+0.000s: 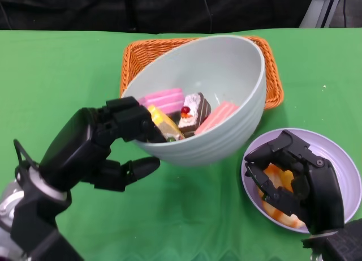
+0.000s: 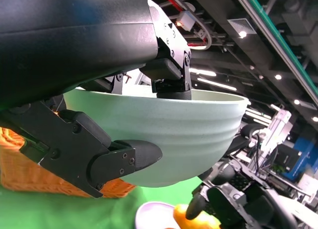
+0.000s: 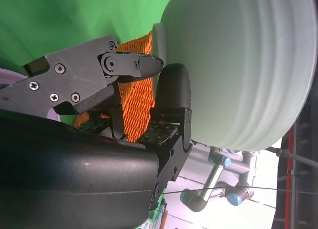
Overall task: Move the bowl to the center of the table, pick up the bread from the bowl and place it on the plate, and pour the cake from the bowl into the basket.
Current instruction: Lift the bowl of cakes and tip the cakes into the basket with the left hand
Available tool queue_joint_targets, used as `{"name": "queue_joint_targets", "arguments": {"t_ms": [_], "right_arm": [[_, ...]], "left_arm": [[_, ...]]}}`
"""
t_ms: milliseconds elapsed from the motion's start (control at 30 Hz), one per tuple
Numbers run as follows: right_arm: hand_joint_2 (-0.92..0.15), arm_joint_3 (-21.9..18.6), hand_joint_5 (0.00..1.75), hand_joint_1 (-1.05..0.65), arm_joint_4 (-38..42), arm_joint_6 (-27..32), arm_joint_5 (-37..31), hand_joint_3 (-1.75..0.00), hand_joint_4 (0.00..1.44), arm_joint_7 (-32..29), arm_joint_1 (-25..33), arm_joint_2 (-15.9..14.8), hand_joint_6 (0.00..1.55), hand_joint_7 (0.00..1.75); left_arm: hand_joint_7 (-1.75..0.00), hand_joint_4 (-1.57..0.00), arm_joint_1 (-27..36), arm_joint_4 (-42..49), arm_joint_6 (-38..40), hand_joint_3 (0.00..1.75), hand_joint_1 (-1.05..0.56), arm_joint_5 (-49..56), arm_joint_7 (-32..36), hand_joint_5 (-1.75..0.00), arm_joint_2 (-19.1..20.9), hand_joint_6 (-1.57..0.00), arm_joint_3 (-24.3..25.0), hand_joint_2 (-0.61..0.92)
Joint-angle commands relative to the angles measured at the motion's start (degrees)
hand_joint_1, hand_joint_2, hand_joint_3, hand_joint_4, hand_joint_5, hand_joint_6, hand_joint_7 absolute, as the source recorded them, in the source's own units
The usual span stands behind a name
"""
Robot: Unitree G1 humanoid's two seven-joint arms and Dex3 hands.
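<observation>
Now green tablecloth; L hand grips tilted bowl; R hand hovers over bread.

A green-covered table stands beneath a dark ceiling with bright strip lights.

Pale green ribbed ceramic bowl: lifted clear of the green table, tilted toward the camera, positioned over the front edge of the orange woven rectangular basket. Contents, gathered at the low side: pink striped cake slices, yellow cake piece, dark chocolate slice with white cream and red cherry. Lavender round plate: flat on table, lower right, carrying orange-yellow bread.
</observation>
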Motion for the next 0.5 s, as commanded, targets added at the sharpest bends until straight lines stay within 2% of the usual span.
{"name": "queue_joint_targets", "arguments": {"t_ms": [33, 400, 500], "right_arm": [[-0.81, 0.11, 1.43, -0.12, 0.17, -0.3, 0.33, -0.44, 0.66, -0.08, 0.01, -0.08, 0.61, 1.27], [-0.8, 0.31, 1.45, -0.13, 1.15, -0.87, 0.39, -0.45, 0.64, 0.2, -0.15, -0.3, 0.6, 1.28], [-0.8, 0.62, 1.45, -0.13, 1.29, -0.73, 0.38, -0.45, 0.64, 0.14, 0.12, 0.05, 0.6, 1.28]], "left_arm": [[-1.44, -0.58, -3.17, 2.53, -1.86, 0.96, -0.09, 0.34, 2.09, -1.74, 0.67, -0.64, 1.19, 0.62], [-1.48, -0.58, -7.56, 5.85, -2.52, 0.92, -0.08, 2.47, 4.01, -1.75, -0.14, -0.62, 1.06, 0.64], [-1.48, -0.62, -11.47, 7.02, -1.27, 0.95, -0.07, 3.86, 4.98, -1.71, -1.27, -0.64, 0.5, 0.64]]}}
